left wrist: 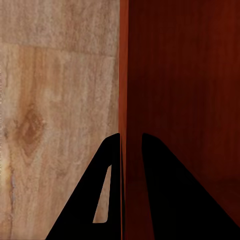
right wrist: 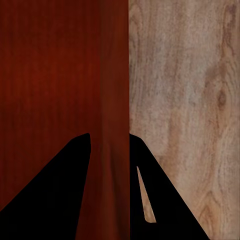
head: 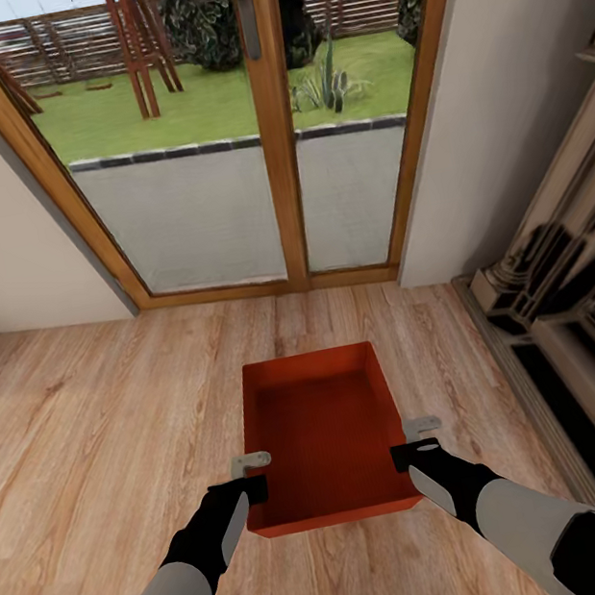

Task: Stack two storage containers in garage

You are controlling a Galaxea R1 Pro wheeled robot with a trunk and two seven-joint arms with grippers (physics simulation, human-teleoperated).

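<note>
Storage container, one orange-red open-top bin, sits at the lower centre of the head view, held above the light wood plank floor between our two arms. We count one container in sight, two grippers, and one glazed wooden door filling the upper half of the frame, with lawn and a fence beyond it. A pale fireplace surround runs down the right edge.

Our left gripper pinches the bin's left wall near its near corner. In the left wrist view the left gripper has one dark finger on each side of the thin red wall, pressed against it. Our right gripper does the same on the right wall; in the right wrist view the right gripper straddles that wall, with one finger inside the bin and one outside over the wood.

We judge that we are in the carrying step: the first container is gripped on both sides, and we are in the living room, facing the glass door. The next move seems to call for turning the base toward the garage while keeping both arms level and evenly spaced, so the bin neither tilts nor slips from the two pinches.
</note>
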